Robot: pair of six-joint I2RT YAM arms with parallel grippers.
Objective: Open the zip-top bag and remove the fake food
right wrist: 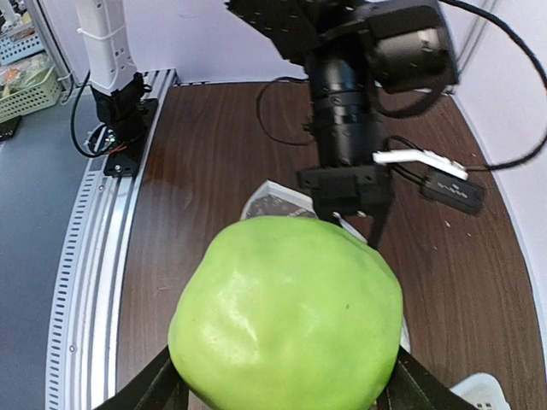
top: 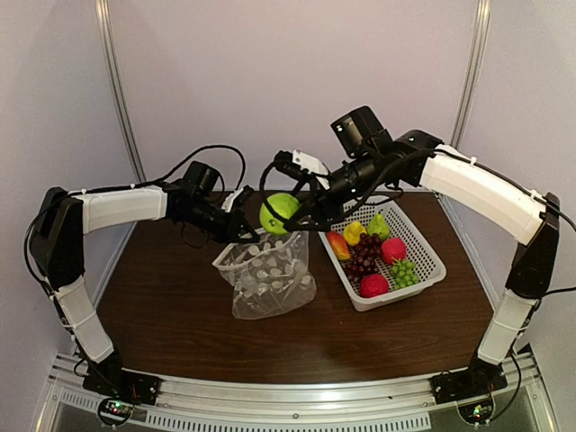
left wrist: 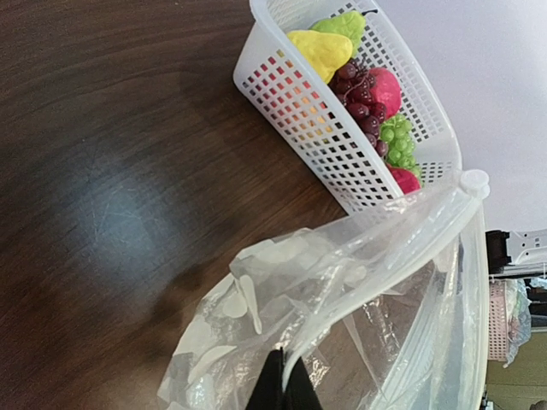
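Top external view: the zip-top bag (top: 267, 277) stands on the table (top: 171, 315), its long axis running 12 to 6 o'clock and its open mouth pointing toward 12. The left gripper (top: 241, 230) is clenched on the rim at 11 o'clock. Just above the mouth, the right gripper (top: 288, 216) grasps a green apple (top: 275, 214). At 3 o'clock, the white basket (top: 432, 256) holds the other fake food (top: 371, 256).

left arm (top: 121, 207): stretched inward | left end effector (left wrist: 285, 389): clamped | right arm (top: 477, 193): arched leftward | right end effector (top: 283, 214): jaws wide, gripping
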